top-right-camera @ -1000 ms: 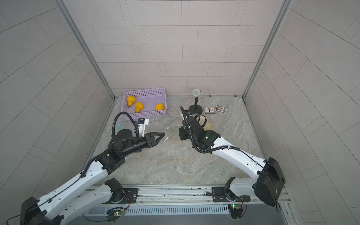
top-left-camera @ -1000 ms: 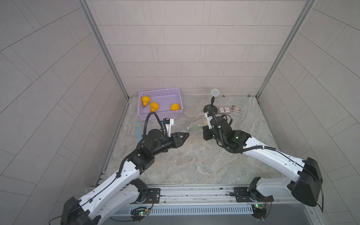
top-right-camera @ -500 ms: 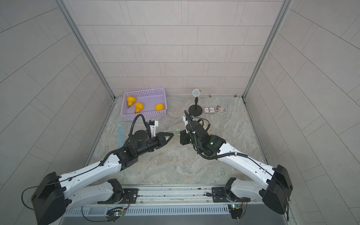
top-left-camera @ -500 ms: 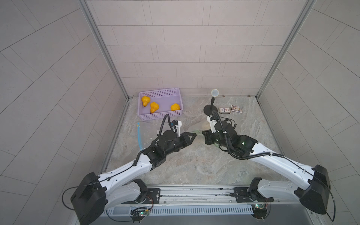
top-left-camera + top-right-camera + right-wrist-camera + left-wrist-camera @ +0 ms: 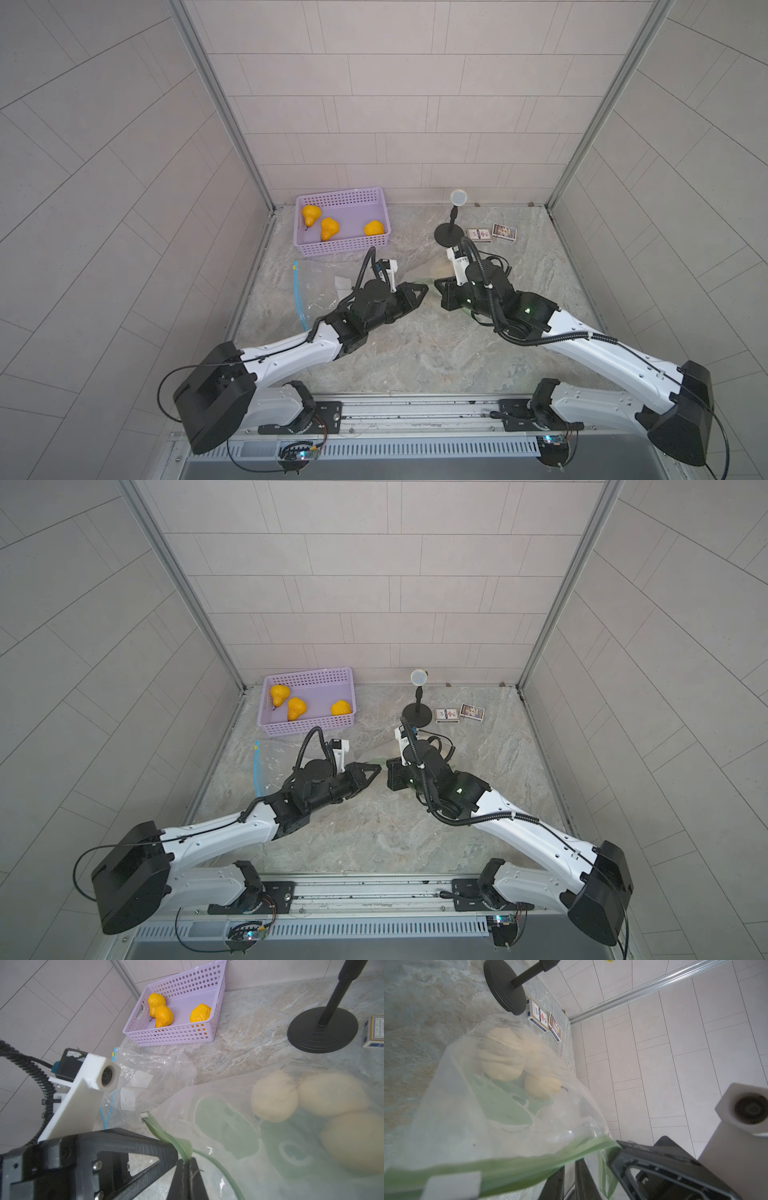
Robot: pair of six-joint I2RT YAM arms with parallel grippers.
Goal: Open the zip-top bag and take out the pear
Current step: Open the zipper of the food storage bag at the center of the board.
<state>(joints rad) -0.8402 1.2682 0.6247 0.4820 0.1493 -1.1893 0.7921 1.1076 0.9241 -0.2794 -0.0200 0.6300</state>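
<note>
The zip-top bag (image 5: 428, 272) (image 5: 380, 757) is clear with a green zip strip (image 5: 512, 1169) and lies mid-table between both arms. Pale pears (image 5: 543, 1086) (image 5: 274, 1099) show through its plastic. My right gripper (image 5: 188, 1160) (image 5: 437, 284) is shut on the green strip at the bag's mouth. My left gripper (image 5: 569, 1164) (image 5: 424, 289) meets it tip to tip, its jaws nearly together on the same strip right beside the right gripper's hold. The bag's mouth is lifted a little off the table between them.
A purple basket (image 5: 345, 248) at the back left holds three orange pears (image 5: 328, 228). An empty clear bag with a blue zip (image 5: 316, 286) lies beside the left arm. A black stand (image 5: 449, 235) and two small card boxes (image 5: 492, 234) sit behind the right arm.
My left arm has reached right to the bag's mouth and its jaws have closed there. My right gripper, still shut on the strip, has shifted slightly toward the front.
</note>
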